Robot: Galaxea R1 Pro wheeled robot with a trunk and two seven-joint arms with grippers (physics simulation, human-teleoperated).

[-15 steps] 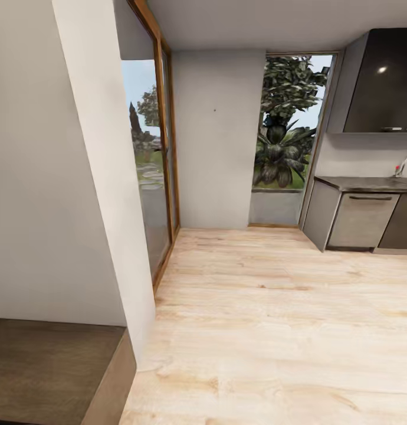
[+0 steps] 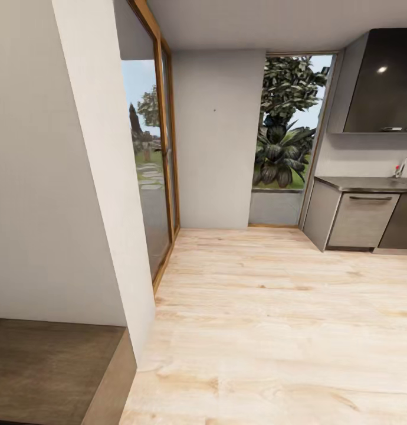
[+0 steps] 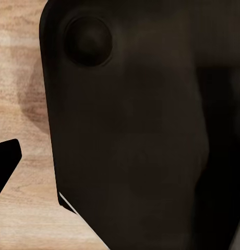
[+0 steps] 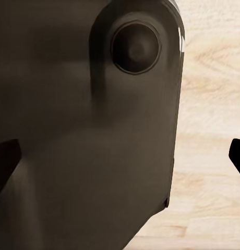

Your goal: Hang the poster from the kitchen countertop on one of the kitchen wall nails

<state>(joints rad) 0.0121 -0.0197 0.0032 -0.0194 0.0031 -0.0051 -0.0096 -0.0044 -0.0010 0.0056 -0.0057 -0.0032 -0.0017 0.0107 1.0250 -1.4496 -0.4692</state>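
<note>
The poster is out of view. In the head view, a stretch of the kitchen countertop (image 2: 368,183) shows at the far right, above grey cabinet fronts. One wall nail (image 2: 215,110) is a dark speck high on the far white wall between the two windows. In the left wrist view, my left gripper (image 3: 120,166) hangs over the plank floor in front of a dark part of my own body, with one fingertip (image 3: 5,162) at the picture's edge. My right gripper (image 4: 120,161) is open and empty, its fingertips (image 4: 238,156) spread wide over the floor.
A white wall corner (image 2: 103,177) and a low brown ledge (image 2: 50,366) stand close on the left. A wood-framed glass door (image 2: 159,165) runs along the left. The light plank floor (image 2: 274,307) leads to the cabinets (image 2: 360,219) and a dark wall unit (image 2: 383,82).
</note>
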